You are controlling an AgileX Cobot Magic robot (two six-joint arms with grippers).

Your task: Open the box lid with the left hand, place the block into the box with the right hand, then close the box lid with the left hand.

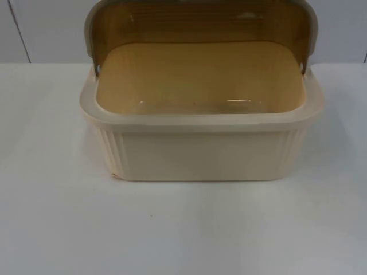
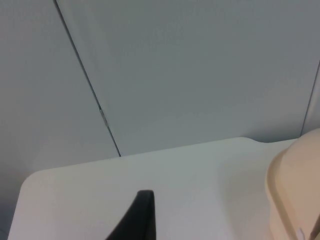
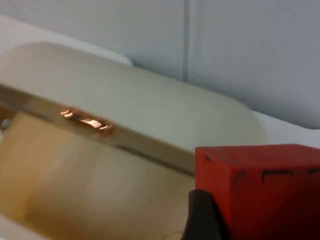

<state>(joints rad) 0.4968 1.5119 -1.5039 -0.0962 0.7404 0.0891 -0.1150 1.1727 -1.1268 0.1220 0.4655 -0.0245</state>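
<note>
The red block (image 3: 260, 192) sits at the right gripper (image 3: 235, 220), pressed against the one black fingertip (image 3: 202, 217) that the right wrist view shows; the other fingertip is hidden behind the block, so the jaws appear to be closed around it. The block hangs high up, not yet over the open cavity of the cream box.

In the top view the box stands in the middle of the white tabletop (image 1: 183, 229) with its translucent brownish lid (image 1: 200, 23) tipped up and back toward the grey partition wall (image 2: 200, 65). Its interior looks bare, apart from light reflections on the floor.

The left wrist view looks past one black fingertip (image 2: 137, 220) of the left gripper (image 2: 145, 235) onto a rounded corner of the tabletop, with the box's rim (image 2: 295, 195) off to one side. Nothing lies at that fingertip, and the left jaws are spread wide.

In front of the box and on both sides of it the tabletop is open; behind it the lid stands near the wall.
</note>
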